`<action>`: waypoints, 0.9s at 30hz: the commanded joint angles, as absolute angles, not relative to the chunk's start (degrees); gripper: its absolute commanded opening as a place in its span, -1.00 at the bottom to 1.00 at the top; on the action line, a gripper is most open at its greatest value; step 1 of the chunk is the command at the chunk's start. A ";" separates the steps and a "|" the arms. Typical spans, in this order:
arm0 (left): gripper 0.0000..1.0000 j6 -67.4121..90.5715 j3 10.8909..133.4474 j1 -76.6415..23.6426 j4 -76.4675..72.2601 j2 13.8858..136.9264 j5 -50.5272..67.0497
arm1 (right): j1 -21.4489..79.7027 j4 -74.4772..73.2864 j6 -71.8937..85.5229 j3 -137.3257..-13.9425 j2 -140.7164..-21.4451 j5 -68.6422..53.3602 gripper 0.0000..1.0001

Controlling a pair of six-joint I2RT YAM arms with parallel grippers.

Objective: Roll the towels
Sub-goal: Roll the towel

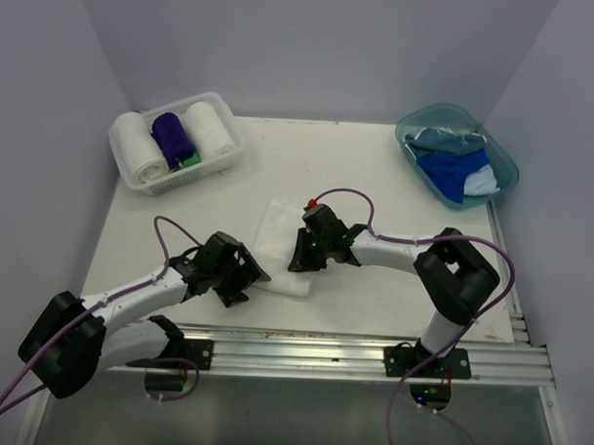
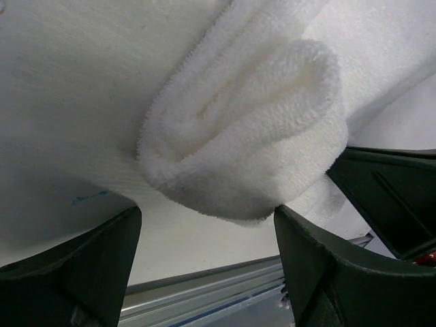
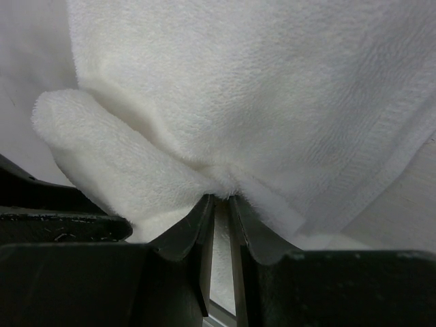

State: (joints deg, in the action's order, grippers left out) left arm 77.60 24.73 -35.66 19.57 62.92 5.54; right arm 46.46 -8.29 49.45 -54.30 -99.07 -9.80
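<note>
In the top view, we are seeing the white towel [image 1: 280, 237] lying partly rolled at the middle of the table [image 1: 377, 176]. The left gripper [image 1: 248, 277] is at its near-left corner and the right gripper [image 1: 301, 259] at its right edge, while the basket [image 1: 142, 185] at far left is holding rolled towels [image 1: 143, 149] and the tub [image 1: 445, 114] at far right is holding blue towels [image 1: 453, 171]. In the left wrist view, the left gripper [image 2: 208, 214] is standing with its jaws apart, straddling the rolled end of the white towel [image 2: 259, 116]. In the right wrist view, the right gripper [image 3: 218, 199] is pinching a fold of the white towel [image 3: 272, 102], with its jaws almost together.

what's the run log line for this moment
step: rolling white towel | left gripper: open around roll | right gripper: shut on towel
</note>
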 commanded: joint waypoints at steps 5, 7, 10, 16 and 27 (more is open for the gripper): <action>0.57 77.96 26.98 -35.60 13.98 68.46 0.26 | 46.41 -8.70 49.57 -53.35 -96.24 -7.91 -0.61; 0.53 77.43 27.59 -35.60 13.01 71.96 0.26 | 46.49 -8.35 49.83 -52.04 -95.63 -7.82 -0.60; 0.37 76.73 27.86 -35.60 12.74 75.31 0.26 | 46.49 -8.44 49.83 -50.98 -94.75 -7.47 -0.57; -0.29 72.26 29.17 -33.23 16.26 75.59 1.31 | 46.67 -12.65 42.82 -51.24 -89.39 -3.96 -0.19; -0.42 58.28 37.35 -30.94 22.40 78.66 6.77 | 57.65 -21.79 14.43 -58.79 -85.34 5.97 0.12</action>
State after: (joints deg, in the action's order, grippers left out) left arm 64.69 34.30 -31.48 18.41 77.80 6.68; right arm 54.19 -18.74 26.55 -55.27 -86.87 0.82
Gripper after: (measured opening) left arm 0.287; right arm 0.550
